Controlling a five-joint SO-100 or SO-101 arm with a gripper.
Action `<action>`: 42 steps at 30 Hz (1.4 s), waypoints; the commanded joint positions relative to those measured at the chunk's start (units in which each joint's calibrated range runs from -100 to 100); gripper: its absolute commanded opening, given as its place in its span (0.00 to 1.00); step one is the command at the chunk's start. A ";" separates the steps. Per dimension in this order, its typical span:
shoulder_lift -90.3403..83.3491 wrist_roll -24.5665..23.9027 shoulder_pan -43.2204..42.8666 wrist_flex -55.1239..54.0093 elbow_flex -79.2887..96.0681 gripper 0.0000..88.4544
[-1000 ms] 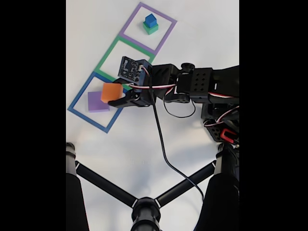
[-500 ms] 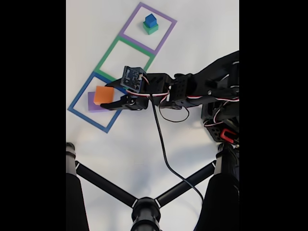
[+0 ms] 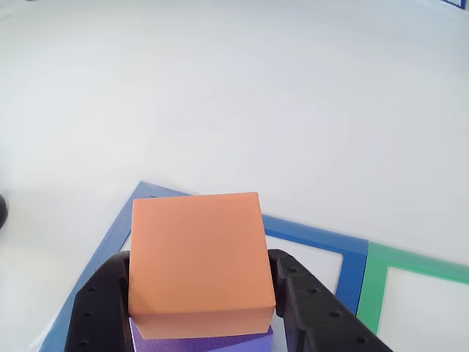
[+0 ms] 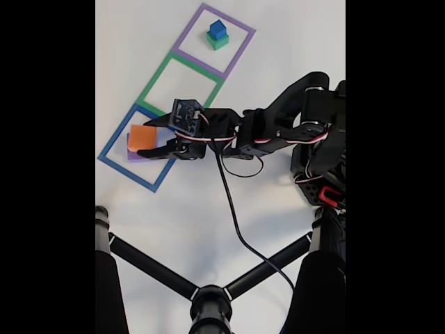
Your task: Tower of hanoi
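**Orange block just above the purple one, my fingers on both sides of it**

Beyond my fingertips the white table [image 4: 208, 209] lies bare. In the fixed view, a cable [image 4: 233, 209] trails back from my wrist toward a black tripod [image 4: 208, 303] at the near edge, well behind me. Three outlined squares run in a diagonal row: the blue square [image 4: 115, 167] under my hand, the green square [image 4: 182, 83] next along, and the purple-outlined square [image 4: 240, 31] farthest off. In that far square a small blue cube [image 4: 217, 28] sits on a green cube [image 4: 218, 42]. Nothing stands between my hand and the block.

My gripper [image 4: 147, 136] is closed on the orange block [image 3: 196, 257], one black finger [image 3: 99, 304] pressed to each side face. The block is matte orange, square-topped with clean edges. It is held just above the wider purple block [image 3: 205, 343], inside the blue square; only a strip of the purple one peeks out beneath it in the other view, and a sliver shows at its edge [image 4: 132, 156] in the fixed view.

A second ago I carried the orange block higher and off toward the green square, with most of the purple top exposed. Now my arm has stretched out and lowered, and the orange block covers the purple one.
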 commanded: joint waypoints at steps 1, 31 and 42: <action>1.23 0.00 -0.62 -2.69 -3.33 0.09; 8.68 0.00 -0.39 -10.22 -5.24 0.26; -8.15 0.00 -0.01 5.16 -7.97 0.30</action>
